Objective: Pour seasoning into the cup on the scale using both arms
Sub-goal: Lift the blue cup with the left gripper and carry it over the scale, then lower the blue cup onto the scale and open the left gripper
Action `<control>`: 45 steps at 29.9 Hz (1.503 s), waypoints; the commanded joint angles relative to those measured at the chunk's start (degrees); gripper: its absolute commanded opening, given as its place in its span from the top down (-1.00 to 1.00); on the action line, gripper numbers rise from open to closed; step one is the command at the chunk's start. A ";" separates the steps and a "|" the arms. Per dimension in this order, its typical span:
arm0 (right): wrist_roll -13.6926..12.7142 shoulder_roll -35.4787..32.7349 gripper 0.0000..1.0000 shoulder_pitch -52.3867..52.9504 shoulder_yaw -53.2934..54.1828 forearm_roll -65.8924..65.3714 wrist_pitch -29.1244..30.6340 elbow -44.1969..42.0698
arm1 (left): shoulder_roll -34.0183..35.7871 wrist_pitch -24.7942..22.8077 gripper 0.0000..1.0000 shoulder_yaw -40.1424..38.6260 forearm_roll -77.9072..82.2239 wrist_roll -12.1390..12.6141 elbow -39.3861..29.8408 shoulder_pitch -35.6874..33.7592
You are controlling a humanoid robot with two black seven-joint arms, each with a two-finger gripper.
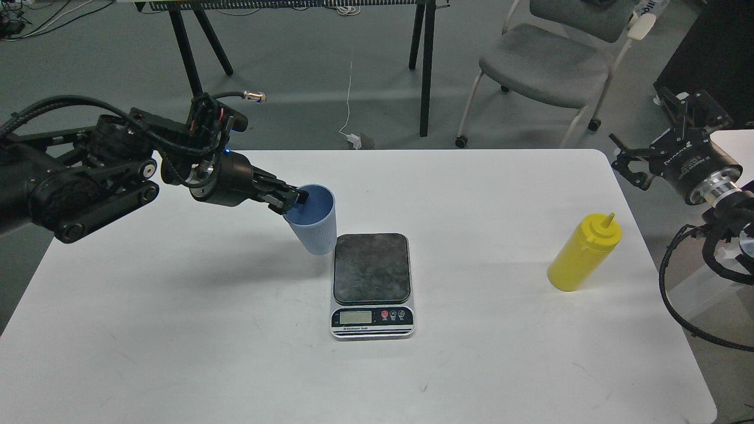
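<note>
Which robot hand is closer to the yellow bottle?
The right hand. It hovers open past the table's right edge, up and to the right of the yellow squeeze bottle. The left hand is far across the table, gripping the blue cup's rim.

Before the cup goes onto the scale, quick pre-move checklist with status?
1. Left gripper grips the cup at its rim: ok.
2. Cup upright: not ok, it is tilted.
3. Weighing plate of the scale bare: ok.
4. Cup on the plate: not ok, it is just left of it.
5. Scale display reading: cannot tell, too small.
6. Seasoning bottle standing capped on the table, right gripper away from it: ok.
</note>
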 commanded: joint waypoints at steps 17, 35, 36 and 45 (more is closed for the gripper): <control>0.08 0.88 -0.99 -0.41 0.51 -0.09 0.00 -0.42 | -7.66 -0.89 0.97 -0.56 -0.29 0.00 1.79 -1.37; 0.08 0.88 -0.99 -0.41 0.95 -0.09 0.00 -0.34 | -15.05 -0.27 0.94 -1.44 -0.38 0.00 11.11 -0.66; 0.00 0.88 -0.99 -0.41 0.95 -0.09 0.00 -0.34 | -15.40 -0.19 0.94 -1.62 -0.38 0.00 11.37 -0.58; 0.08 1.06 -0.99 -0.41 0.95 -0.09 0.00 -0.34 | -16.02 0.43 0.93 -1.27 -0.38 0.00 11.46 1.71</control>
